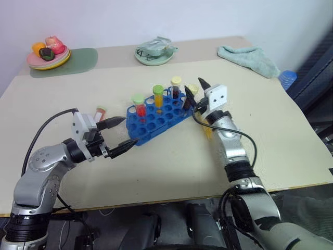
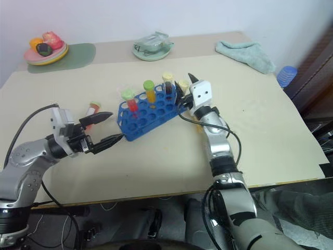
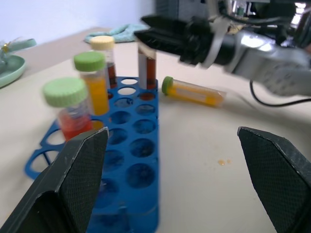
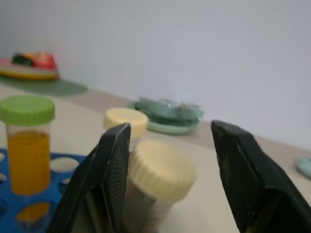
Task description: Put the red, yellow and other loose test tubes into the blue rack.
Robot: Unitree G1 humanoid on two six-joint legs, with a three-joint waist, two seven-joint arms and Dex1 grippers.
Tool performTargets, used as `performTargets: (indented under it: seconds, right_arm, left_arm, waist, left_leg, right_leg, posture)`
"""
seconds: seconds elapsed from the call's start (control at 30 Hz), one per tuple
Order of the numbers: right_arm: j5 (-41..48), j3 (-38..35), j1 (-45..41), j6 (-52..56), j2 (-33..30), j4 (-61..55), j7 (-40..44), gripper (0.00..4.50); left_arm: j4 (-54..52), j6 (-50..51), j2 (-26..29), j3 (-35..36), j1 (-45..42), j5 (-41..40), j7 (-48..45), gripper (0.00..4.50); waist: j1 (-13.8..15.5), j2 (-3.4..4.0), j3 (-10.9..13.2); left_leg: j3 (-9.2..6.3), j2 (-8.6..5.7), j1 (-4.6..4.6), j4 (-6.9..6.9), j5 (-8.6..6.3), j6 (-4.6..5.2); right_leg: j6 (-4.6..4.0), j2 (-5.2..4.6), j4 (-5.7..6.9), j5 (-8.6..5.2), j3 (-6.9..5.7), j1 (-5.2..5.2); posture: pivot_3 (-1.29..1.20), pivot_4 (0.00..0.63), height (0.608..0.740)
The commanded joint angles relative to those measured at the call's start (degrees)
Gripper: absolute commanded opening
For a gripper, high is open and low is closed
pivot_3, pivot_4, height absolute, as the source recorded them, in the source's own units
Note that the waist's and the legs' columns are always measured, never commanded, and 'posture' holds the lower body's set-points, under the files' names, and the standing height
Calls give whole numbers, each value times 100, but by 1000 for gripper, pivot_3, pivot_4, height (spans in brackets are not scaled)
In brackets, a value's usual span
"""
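Observation:
The blue rack (image 1: 156,119) sits mid-table. Standing in it are a red tube with a green cap (image 1: 138,104), a yellow-orange tube (image 1: 157,97) and a dark tube with a pale-yellow cap (image 1: 176,87). Another dark tube (image 3: 147,68) stands at the rack's far end, its pale cap (image 4: 160,170) between the parted fingers of my right gripper (image 1: 196,89), with a gap on one side. A yellow loose tube (image 3: 194,92) lies on the table under my right arm. A further tube (image 1: 100,111) lies left of the rack. My left gripper (image 1: 120,135) is open at the rack's near end.
At the back left, a plate of toy food (image 1: 48,54) sits on a green mat (image 1: 80,60). A green dish (image 1: 154,52) is at the back middle. A teal cloth (image 1: 250,58) and a blue object (image 1: 287,78) are at the right.

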Motion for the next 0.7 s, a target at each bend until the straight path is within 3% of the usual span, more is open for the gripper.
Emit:
performTargets:
  seconds: [0.03,0.2,0.4,0.53,0.7]
  right_arm:
    - [406,-80,77,1873,-499,-1589,338,2619]
    - [1242,-238,72,4457,-1215,-2852,769,2619]
    - [1717,-140,-309,7267,-1974,-2776,918,2619]
    - [1812,54,-843,8073,-2065,-2025,989,2619]
    - [1704,481,-1566,8070,-2122,-613,1224,2619]
  left_arm:
    - [20,-176,-50,-89,-125,51,-77,4389]
    - [174,-244,-188,-250,-277,116,-116,4389]
    - [253,-261,-342,-405,-417,160,-92,4389]
    - [288,-265,-389,-464,-472,184,-83,4389]
    - [319,-281,-420,-484,-497,186,-66,4389]
  waist:
    - [3,-1,0]
    - [-13,-3,-1]
    - [5,-7,-1]
    - [-12,-7,-1]
    - [-2,-8,-1]
  left_leg:
    - [0,0,0,0,0,1]
    - [8,11,2,-2,-2,1]
    - [20,17,-3,-1,-4,6]
    - [34,18,-2,-1,-7,11]
    - [41,21,-3,-1,-8,14]
  right_leg:
    - [0,-1,-1,0,0,0]
    - [-1,-3,-7,0,3,2]
    - [0,-3,-29,6,6,6]
    - [5,-3,-34,10,10,6]
    - [7,-2,-45,17,12,6]
  posture:
    - [0,150,740]
    - [0,150,740]
    - [0,150,740]
    - [0,150,740]
    - [0,150,740]
